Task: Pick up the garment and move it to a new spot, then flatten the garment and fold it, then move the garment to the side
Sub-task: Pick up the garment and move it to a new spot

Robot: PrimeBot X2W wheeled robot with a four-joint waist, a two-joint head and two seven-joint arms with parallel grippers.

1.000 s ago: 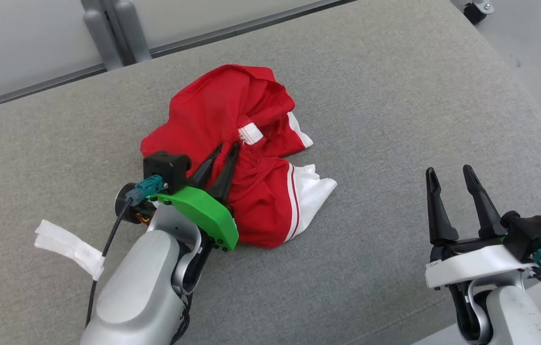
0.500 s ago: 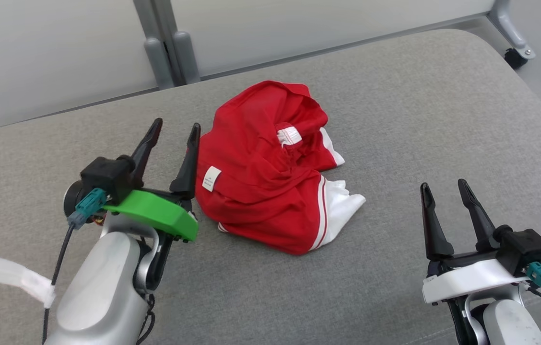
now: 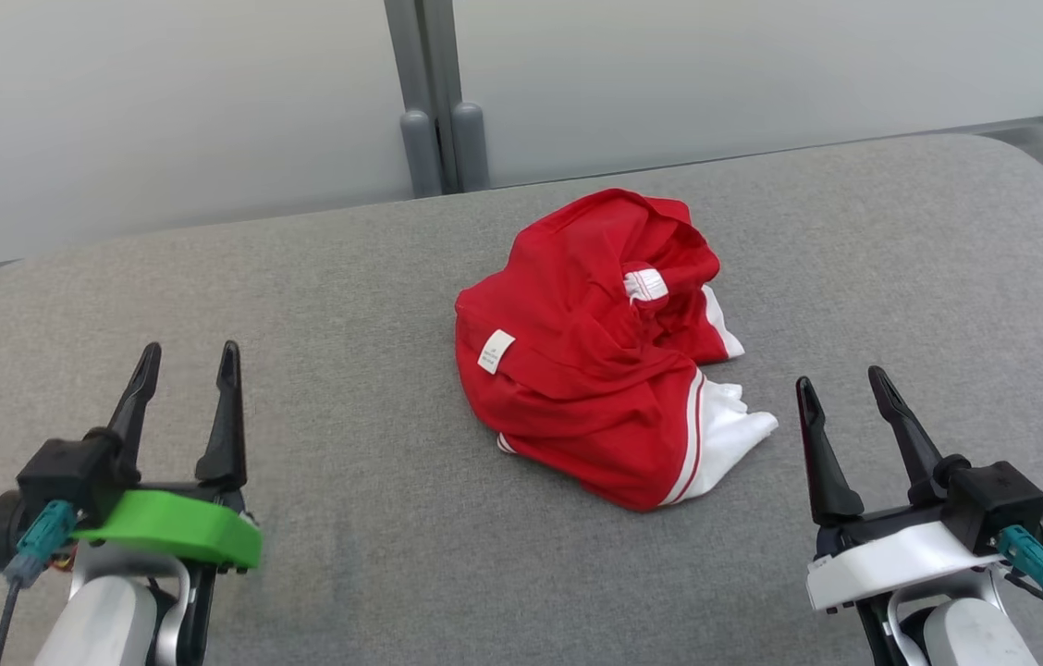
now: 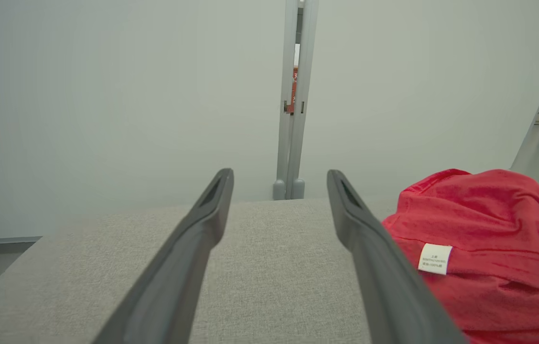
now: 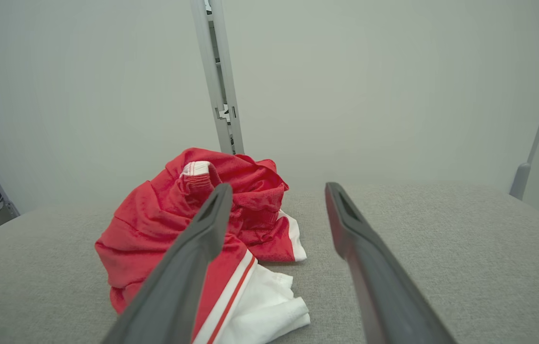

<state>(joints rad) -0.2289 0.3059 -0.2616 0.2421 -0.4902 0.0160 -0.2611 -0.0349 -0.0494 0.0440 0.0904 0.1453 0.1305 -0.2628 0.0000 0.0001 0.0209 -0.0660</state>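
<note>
Gripper, left (image 3: 190,350): head view. Jaws wide, empty, raised over the cushion (image 3: 346,305), well to the left of the garment (image 3: 595,370) and clear of it.
Gripper, right (image 3: 839,379): jaws wide, empty, just right of the garment's white hem, not touching.
Garment: red with white trim, one crumpled heap mid-cushion between the two grippers, label (image 3: 496,351) on its left flank. Judged set down at its spot, not yet flattened. A gripper on each side suits taking opposite edges to spread it.

Left wrist view. Gripper (image 4: 279,173) fingers spread, with bare cushion (image 4: 274,267) between them. Garment (image 4: 489,229) lies right of the right finger, label (image 4: 435,258) facing the camera. A reach toward the label side seems needed.

Right wrist view. Gripper (image 5: 277,186) fingers spread and holding nothing. Garment (image 5: 155,220) lies left, partly behind the left finger, with its white panel (image 5: 264,306) nearest. That loose corner looks the easiest hold, though the layers underneath are hidden.
</note>
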